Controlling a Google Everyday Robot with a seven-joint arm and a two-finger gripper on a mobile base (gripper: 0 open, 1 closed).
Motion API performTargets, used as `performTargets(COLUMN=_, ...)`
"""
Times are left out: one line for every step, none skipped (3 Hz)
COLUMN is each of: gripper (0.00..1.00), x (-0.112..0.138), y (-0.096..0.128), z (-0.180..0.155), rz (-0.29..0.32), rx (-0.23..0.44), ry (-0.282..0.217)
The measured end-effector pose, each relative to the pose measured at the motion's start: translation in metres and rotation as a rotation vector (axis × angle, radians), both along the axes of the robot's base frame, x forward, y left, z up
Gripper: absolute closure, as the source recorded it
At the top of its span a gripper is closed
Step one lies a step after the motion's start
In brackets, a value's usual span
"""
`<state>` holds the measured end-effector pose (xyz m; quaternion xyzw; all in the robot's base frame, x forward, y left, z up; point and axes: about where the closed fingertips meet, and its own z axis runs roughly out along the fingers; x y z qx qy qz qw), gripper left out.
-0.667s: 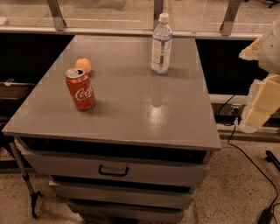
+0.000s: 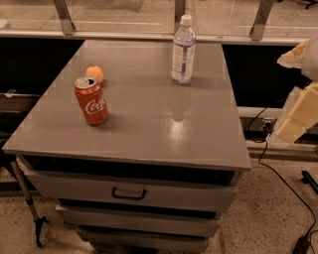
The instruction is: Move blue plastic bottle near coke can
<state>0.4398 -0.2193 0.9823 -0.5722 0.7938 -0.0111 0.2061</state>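
At the far edge of the counter (image 2: 149, 144), right of centre, the blue plastic bottle (image 2: 183, 49) stands upright with its white cap on, well apart from the coke can (image 2: 91, 100), which stands upright toward the front left. Nothing holds the bottle, so the task looks not yet begun: grasp, carry across and set-down beside the can are all left. A small orange fruit (image 2: 94, 74) sits just behind the can, whether touching it I cannot tell, and a set-down spot should probably avoid it. The tool (image 2: 299, 115) hangs off the counter's right side, pale, well clear of the bottle; it is wide open. The counter top is grey, smooth and slightly glossy, with a soft light reflection, and there are drawers (image 2: 128, 186) below. Speckled floor (image 2: 268, 213), black cable (image 2: 283, 181) at right, slanted metal posts (image 2: 63, 15) behind.
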Motion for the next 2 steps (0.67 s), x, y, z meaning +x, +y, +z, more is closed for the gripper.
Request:
performTargets(gripper=0.0, x=-0.008, y=-0.018, z=-0.005, rz=-0.12, rx=0.188, ry=-0.074)
performTargets(gripper=0.0, x=-0.019, y=-0.035, z=-0.029, rz=-0.227, rx=0.362, ry=-0.143)
